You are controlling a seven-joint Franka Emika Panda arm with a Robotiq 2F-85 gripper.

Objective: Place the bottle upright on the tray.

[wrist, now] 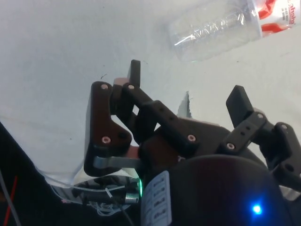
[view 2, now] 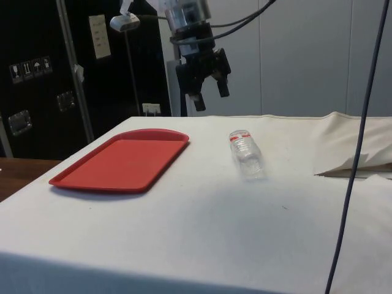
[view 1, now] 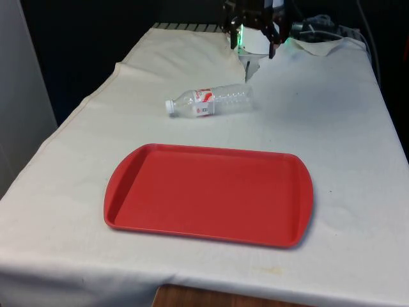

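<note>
A clear plastic bottle (view 1: 211, 102) with a red-and-white label and white cap lies on its side on the white cloth, cap towards the front view's left. The bottle (view 2: 246, 153) rests beyond the red tray's far edge, apart from it. The bottle (wrist: 225, 26) also appears past the fingertips in the wrist view. The red tray (view 1: 209, 194) lies flat near the table's front, with nothing on it. My gripper (view 2: 209, 96) hangs open in the air above and behind the bottle, holding nothing. In the front view the gripper (view 1: 254, 43) is at the far end of the table.
A fold of loose cloth (view 1: 252, 64) rises just behind the bottle. Cables (view 1: 319, 32) lie at the far right of the table. A dark cable (view 2: 358, 147) hangs down at the side view's right. Bare cloth surrounds the tray (view 2: 122, 160).
</note>
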